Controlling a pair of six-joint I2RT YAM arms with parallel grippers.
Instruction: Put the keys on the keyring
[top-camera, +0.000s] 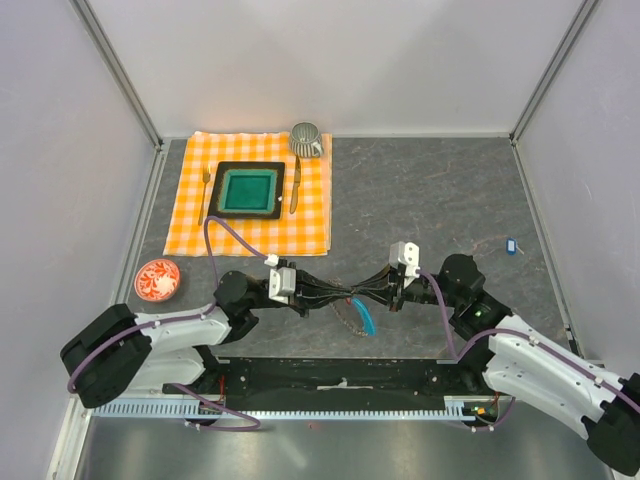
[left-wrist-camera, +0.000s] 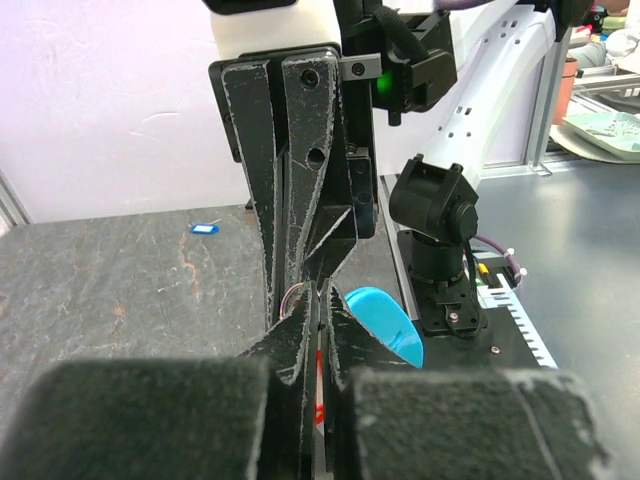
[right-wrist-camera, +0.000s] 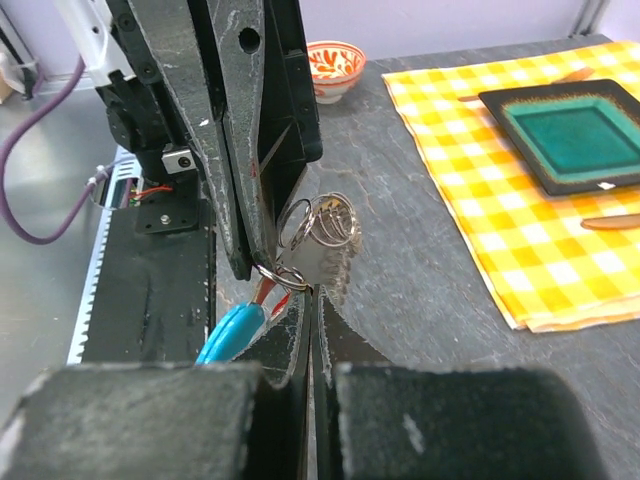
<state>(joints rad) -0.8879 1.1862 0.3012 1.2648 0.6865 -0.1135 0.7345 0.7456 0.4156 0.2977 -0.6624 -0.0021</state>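
Observation:
My two grippers meet tip to tip over the table's near middle. My left gripper (top-camera: 338, 292) (left-wrist-camera: 322, 300) is shut on the keyring's wire. My right gripper (top-camera: 360, 293) (right-wrist-camera: 312, 292) is shut at the keyring's wire. The keyring (top-camera: 352, 318) (right-wrist-camera: 327, 220) hangs below the tips. Its coiled loops and light-blue strip (top-camera: 367, 321) (left-wrist-camera: 385, 322) (right-wrist-camera: 233, 333) show. The blue key (top-camera: 510, 245) (left-wrist-camera: 205, 228) lies alone on the table at the far right.
An orange checked cloth (top-camera: 190, 205) at the back left holds a green square plate (top-camera: 248, 190), a fork (top-camera: 205, 195), a knife (top-camera: 295, 185) and a grey cup (top-camera: 305, 139). A red-patterned bowl (top-camera: 157, 280) (right-wrist-camera: 335, 62) sits at the left edge.

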